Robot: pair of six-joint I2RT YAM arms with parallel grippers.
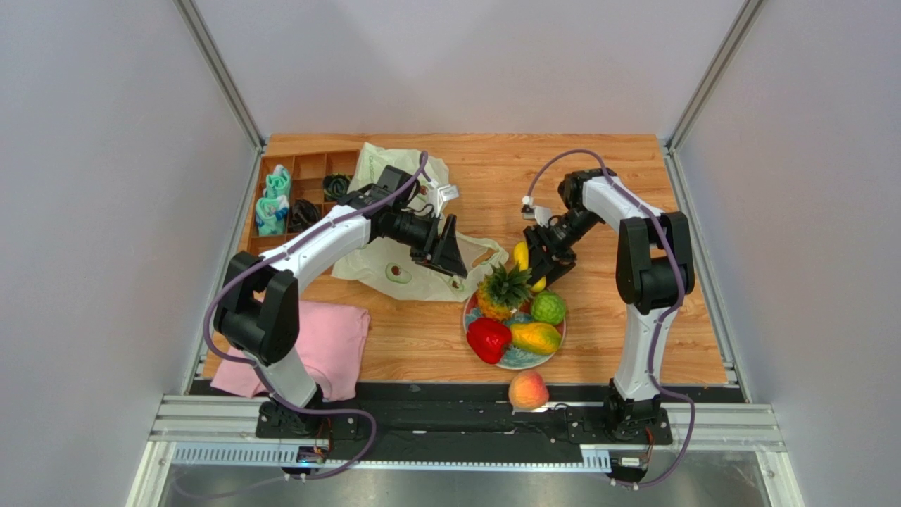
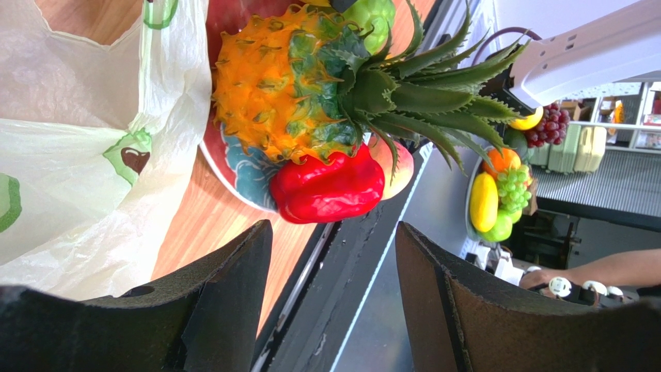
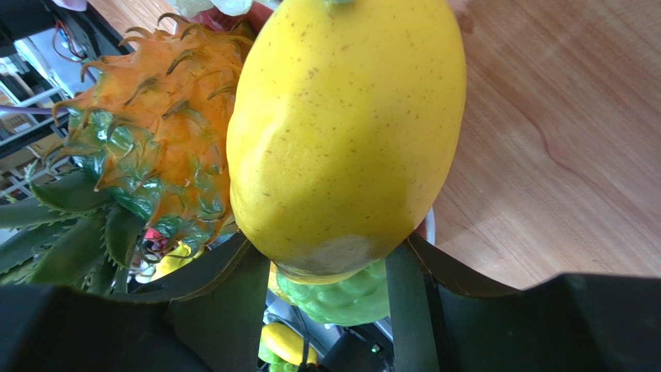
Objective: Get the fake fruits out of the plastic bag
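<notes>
The plastic bag [image 1: 393, 235] lies flattened on the table, printed with avocados; it also shows in the left wrist view [image 2: 70, 178]. My left gripper [image 1: 448, 254] hovers open and empty over the bag's right edge; in its own view [image 2: 333, 260] it faces the plate. The pineapple [image 1: 503, 288], red pepper-like fruit [image 1: 488, 339], bumpy green ball [image 1: 548, 308] and yellow-orange mango [image 1: 536, 338] lie on the patterned plate [image 1: 515, 359]. The peach [image 1: 528, 390] sits on the black front rail. My right gripper [image 1: 541, 264] is shut on a yellow fruit [image 3: 349, 132] just behind the plate.
A wooden compartment tray [image 1: 307, 169] with teal items stands at the back left. A pink cloth [image 1: 323, 343] lies at the front left. Grey enclosure walls close in both sides and the back.
</notes>
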